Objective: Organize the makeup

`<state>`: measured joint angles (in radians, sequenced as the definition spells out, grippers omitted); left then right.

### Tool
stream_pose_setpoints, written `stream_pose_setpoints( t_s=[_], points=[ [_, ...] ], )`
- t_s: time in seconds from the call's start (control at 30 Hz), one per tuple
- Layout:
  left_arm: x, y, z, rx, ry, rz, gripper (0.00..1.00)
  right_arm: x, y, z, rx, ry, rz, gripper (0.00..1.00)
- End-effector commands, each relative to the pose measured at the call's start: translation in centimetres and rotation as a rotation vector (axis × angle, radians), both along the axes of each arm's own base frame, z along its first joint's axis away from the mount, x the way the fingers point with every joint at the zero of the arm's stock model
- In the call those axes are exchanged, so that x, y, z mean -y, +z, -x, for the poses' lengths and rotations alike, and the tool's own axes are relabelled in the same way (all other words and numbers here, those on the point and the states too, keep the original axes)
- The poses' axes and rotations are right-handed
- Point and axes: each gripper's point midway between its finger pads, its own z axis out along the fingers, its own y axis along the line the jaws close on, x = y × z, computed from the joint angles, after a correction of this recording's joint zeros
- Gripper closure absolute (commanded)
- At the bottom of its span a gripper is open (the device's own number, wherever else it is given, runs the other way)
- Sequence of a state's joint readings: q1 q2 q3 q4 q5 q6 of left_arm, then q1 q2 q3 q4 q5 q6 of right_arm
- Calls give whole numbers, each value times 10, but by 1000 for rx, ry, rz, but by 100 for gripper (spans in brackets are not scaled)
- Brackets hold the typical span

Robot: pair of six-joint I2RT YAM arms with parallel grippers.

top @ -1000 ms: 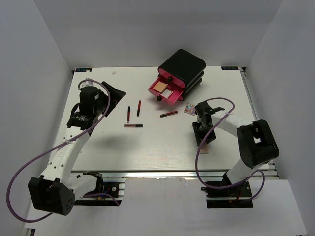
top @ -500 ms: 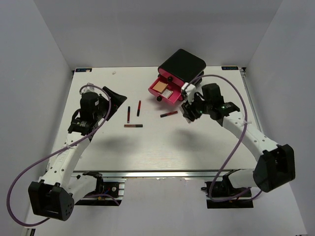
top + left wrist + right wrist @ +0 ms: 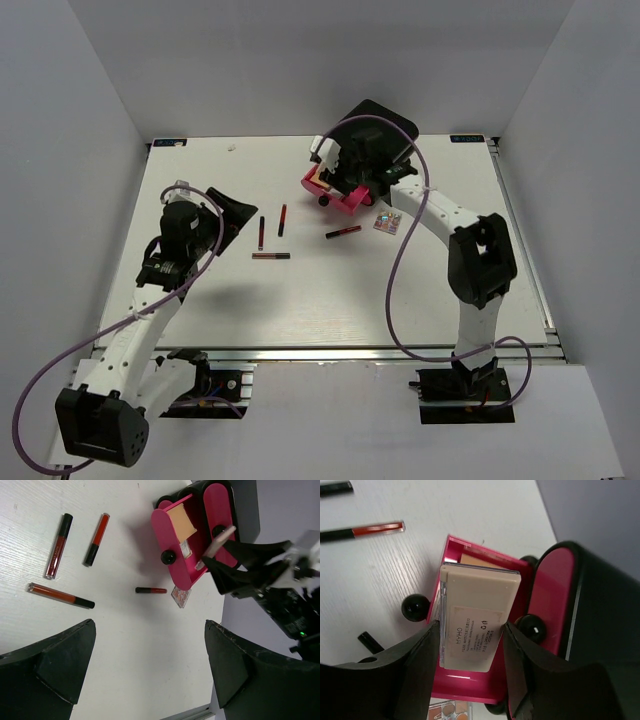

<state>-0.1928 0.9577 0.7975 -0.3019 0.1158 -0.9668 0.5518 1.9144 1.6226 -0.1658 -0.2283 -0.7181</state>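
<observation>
The main risk is a bad drop. The right claw [image 3: 470,645] is clamped on the long edges of a flat beige palette [image 3: 480,610], held just above the open pink drawer [image 3: 162,535]. Another beige palette [image 3: 181,522] already lies in that drawer. If the held one is let go while tilted or too far toward the front, it could catch on the rim, lean on the one below and keep the drawer from closing, or slide out onto the table [image 3: 330,300]. Lowering further could also bring the fingers against the drawer walls or its knob and push the black box [image 3: 385,125], which looks light.

Seen from above, the right arm reaches far across to 1 o'clock on the table, its wrist bent down over the drawer. The left arm hangs at about 9 o'clock, its left claw [image 3: 149,625] wide apart and holding nothing, pointing toward the loose items.

Four thin sticks [image 3: 59,545] lie on the table near its centre, and a small patterned palette [image 3: 180,595] sits just beside the drawer's front corner.
</observation>
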Motion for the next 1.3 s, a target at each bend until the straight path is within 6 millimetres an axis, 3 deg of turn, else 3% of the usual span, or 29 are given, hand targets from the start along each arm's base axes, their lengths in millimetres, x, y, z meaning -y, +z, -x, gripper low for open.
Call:
stream_pose_setpoints(
  t_s=[0.0, 0.03, 0.1, 0.13, 0.17, 0.27, 0.4, 0.5, 0.6, 0.63, 0.67, 0.7, 0.73, 0.77, 0.8, 0.83, 0.87, 0.9, 0.97, 1.03, 1.13, 1.27],
  points=[
    [-3, 5, 7, 31, 18, 16, 2, 3, 27, -20, 93, -43, 14, 100],
    [-4, 1, 8, 24, 20, 16, 2, 4, 21, -21, 83, -45, 27, 100],
    [-4, 1, 10, 23, 21, 17, 2, 5, 12, -18, 59, -44, 43, 85],
    [-4, 0, 11, 23, 21, 17, 2, 6, 10, -17, 51, -46, 48, 76],
    [-3, -2, 11, 18, 17, 19, 2, 7, 5, -15, 38, -46, 55, 51],
    [-1, -1, 8, 17, 8, 16, 2, 11, -1, -15, 23, -63, 64, 28],
    [0, 3, 2, 27, 0, 13, 2, 13, 2, -13, 22, -75, 59, 23],
    [1, 5, -1, 30, -4, 12, 2, 13, 17, -11, 18, -97, 20, 22],
    [1, 6, -2, 30, -2, 8, 2, 23, 43, -3, -26, -154, -91, 26],
    [0, 7, 0, 33, -2, 5, 2, 39, 69, -3, -9, -189, -162, 28],
    [-1, 7, 1, 29, 3, 4, 2, 45, 77, 3, -38, -195, -218, 41],
    [-2, 4, 1, 26, 11, -1, 2, 71, 77, 10, -112, -271, -299, 52],
    [-3, 4, 3, 28, 14, 2, 2, 79, 75, 17, -156, -266, -350, 76],
    [-3, 4, 4, 29, 17, 4, 2, 90, 69, 24, -199, -282, -375, 86],
    [-3, -3, 6, 16, 16, 5, 2, 113, 50, 35, -261, -327, -382, 95],
    [-3, -4, 7, 13, 17, 14, 2, 121, 35, 45, -311, -330, -368, 100],
    [-3, -5, 8, 12, 17, 18, 2, 131, 22, 52, -335, -343, -348, 99],
    [-2, -7, 8, 8, 16, 19, 2, 148, 12, 56, -331, -354, -315, 94],
    [-2, -10, 9, 0, 14, 24, 2, 160, -25, 81, -424, -315, -237, 55],
    [-1, -10, 8, -1, 7, 23, 2, 174, -51, 92, -415, -258, -127, 17],
    [2, -14, 4, -15, -6, 20, 2, 187, -82, 97, -390, -204, -31, 11],
    [5, -11, -1, -10, -20, 17, 2, 187, -98, 70, -375, -239, -57, 11]
  ],
)
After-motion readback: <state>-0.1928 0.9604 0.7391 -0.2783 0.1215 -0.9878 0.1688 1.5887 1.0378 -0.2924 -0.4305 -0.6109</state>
